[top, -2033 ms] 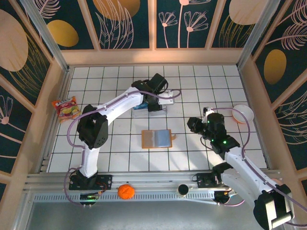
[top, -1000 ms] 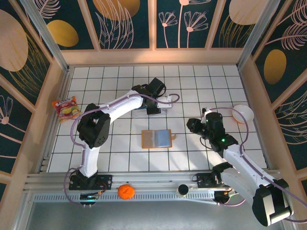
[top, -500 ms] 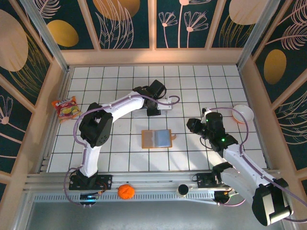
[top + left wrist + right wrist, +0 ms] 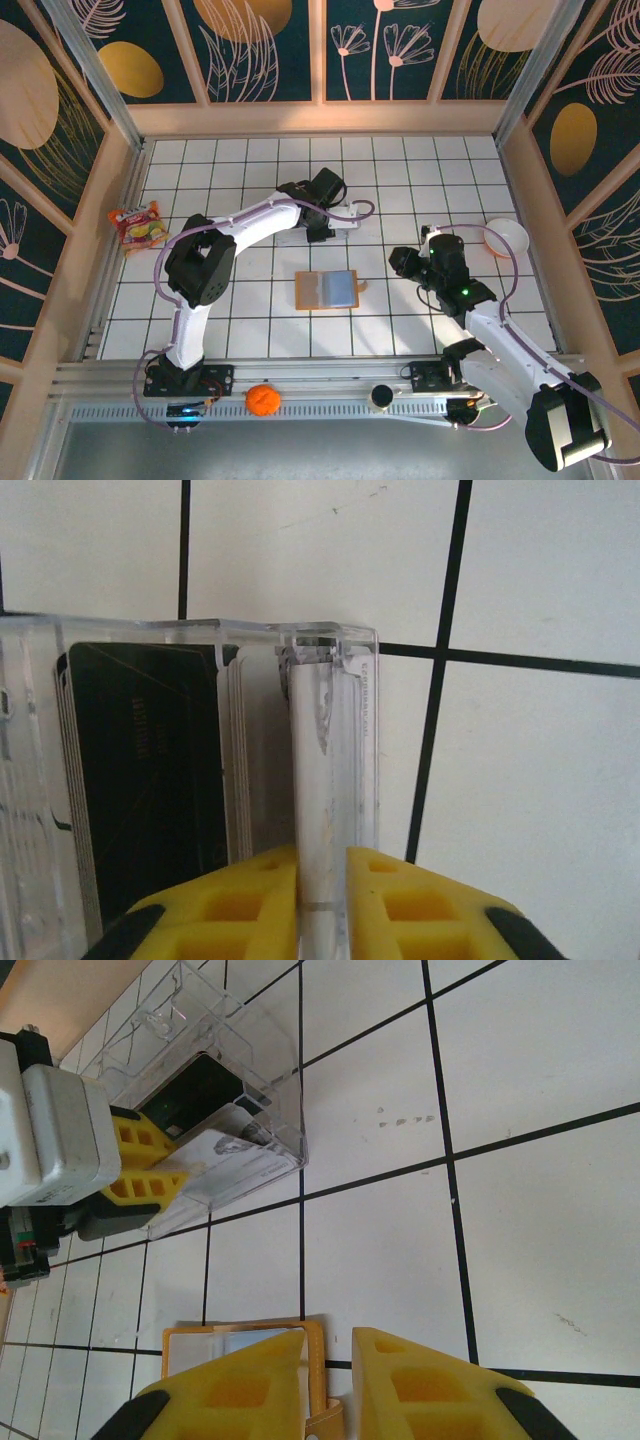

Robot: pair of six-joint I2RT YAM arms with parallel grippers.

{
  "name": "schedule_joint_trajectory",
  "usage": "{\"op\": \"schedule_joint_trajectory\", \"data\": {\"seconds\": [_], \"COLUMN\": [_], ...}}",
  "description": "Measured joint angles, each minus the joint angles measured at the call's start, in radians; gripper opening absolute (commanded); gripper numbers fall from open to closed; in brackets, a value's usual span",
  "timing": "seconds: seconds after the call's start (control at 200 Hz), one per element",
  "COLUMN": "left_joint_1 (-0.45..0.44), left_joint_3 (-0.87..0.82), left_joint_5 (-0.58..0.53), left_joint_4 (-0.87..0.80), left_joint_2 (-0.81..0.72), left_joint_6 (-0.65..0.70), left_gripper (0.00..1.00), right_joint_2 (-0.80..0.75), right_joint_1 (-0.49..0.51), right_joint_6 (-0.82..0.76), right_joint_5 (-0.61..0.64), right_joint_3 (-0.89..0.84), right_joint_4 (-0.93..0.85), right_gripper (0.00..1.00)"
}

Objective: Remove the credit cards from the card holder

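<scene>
The orange card holder (image 4: 327, 289) lies open at mid-table, its grey-blue inside up; whether credit cards sit in its pockets I cannot tell. My left gripper (image 4: 318, 228) is low at a clear plastic box (image 4: 342, 226) farther back. In the left wrist view its fingertips (image 4: 321, 852) stand a narrow gap apart, with a white card standing in the gap. A dark credit card (image 4: 150, 780) lies flat inside the box. My right gripper (image 4: 327, 1345) hovers just right of the card holder's edge (image 4: 318, 1355), slightly open and holding nothing.
A noodle packet (image 4: 140, 225) lies at the left wall. A white bowl (image 4: 505, 238) sits at the right. An orange ball (image 4: 262, 399) and a small black round object (image 4: 381, 396) rest on the front rail. Wooden walls enclose the tiled table.
The left gripper has sunk lower onto the clear box over the last two seconds and barely moved since. The right gripper shifted slightly and now holds still.
</scene>
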Motion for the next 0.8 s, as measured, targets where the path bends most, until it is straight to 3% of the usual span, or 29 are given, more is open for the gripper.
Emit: {"op": "schedule_joint_trajectory", "data": {"seconds": [0.22, 0.35, 0.42, 0.47, 0.54, 0.606, 0.801], "left_joint_1": [0.0, 0.008, 0.023, 0.04, 0.074, 0.114, 0.219], "left_joint_3": [-0.001, -0.001, 0.0, 0.0, -0.005, -0.047, -0.343], "left_joint_5": [-0.021, -0.002, 0.022, 0.041, 0.07, 0.093, 0.066], "left_joint_4": [0.061, 0.102, 0.128, 0.153, 0.206, 0.301, 0.627], "left_joint_2": [-0.008, -0.054, -0.098, -0.134, -0.195, -0.277, -0.581], "left_joint_6": [-0.038, -0.092, -0.134, -0.179, -0.246, -0.332, -0.633], "left_gripper": [0.43, 0.48, 0.6, 0.7, 0.98, 0.99, 0.99], "right_joint_2": [0.002, 0.002, 0.002, 0.004, 0.011, 0.017, 0.054], "right_joint_1": [0.0, 0.0, -0.001, -0.002, -0.003, -0.003, -0.003], "right_joint_6": [0.001, 0.003, 0.0, -0.007, -0.008, -0.019, -0.039], "right_joint_5": [-0.008, -0.019, -0.027, -0.029, -0.032, -0.029, 0.029], "right_joint_3": [0.0, 0.0, 0.0, 0.0, 0.0, 0.001, 0.048], "right_joint_4": [0.0, 0.002, 0.007, 0.012, 0.022, 0.027, 0.026], "right_gripper": [0.23, 0.34, 0.42, 0.66, 0.82, 0.99, 0.99]}}
